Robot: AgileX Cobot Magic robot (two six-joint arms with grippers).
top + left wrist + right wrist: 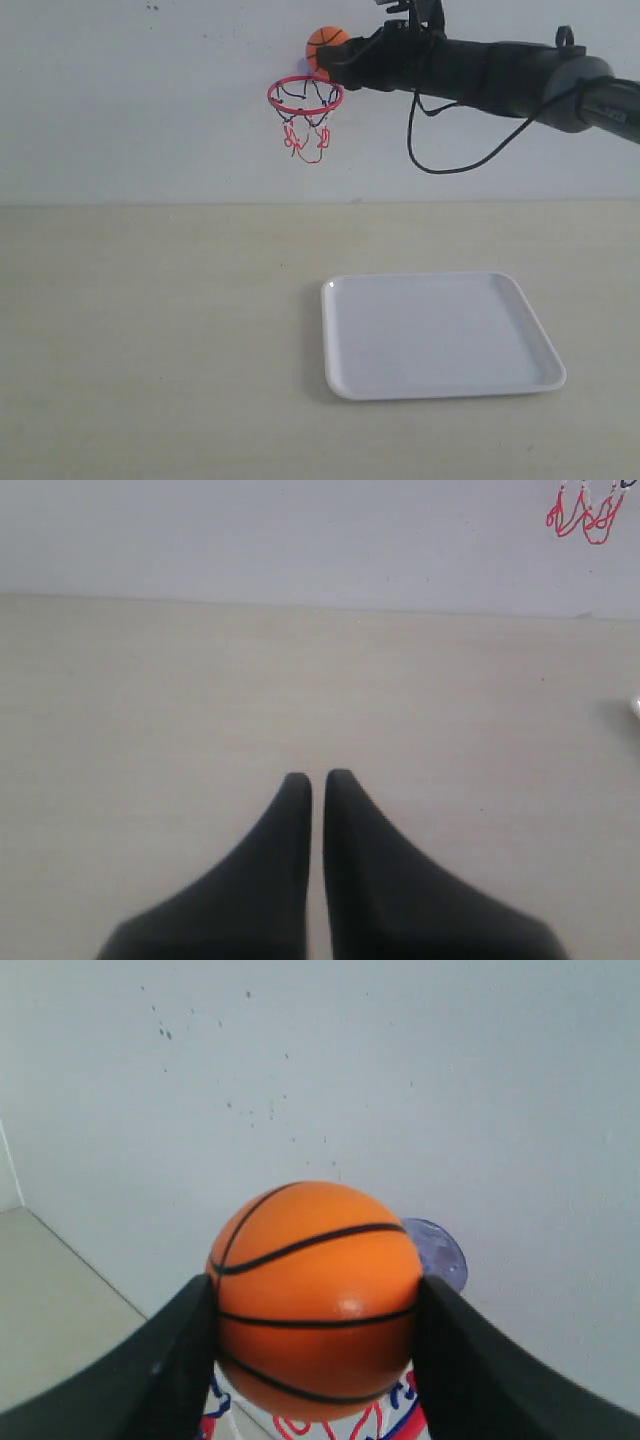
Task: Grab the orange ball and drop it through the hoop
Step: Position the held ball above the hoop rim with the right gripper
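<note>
Right gripper (326, 62) clamped on the orange ball (315, 1295), which sits just above the hoop (305, 96) and looks a little toward its right rim. Best to centre the ball over the ring, then part the jaws cleanly. Left gripper (317, 780) pinched closed, empty, over the table (150, 330). In the right wrist view the ball hides most of the ring, so alignment is hard to judge.

Ball (315, 1300): orange with thin black seam lines. Hoop (304, 118): red ring (305, 109), black-and-red net (306, 135). Tray (440, 335): plain white. Table (150, 330): pale beige. Wall (300, 1060): off-white, dark specks.
</note>
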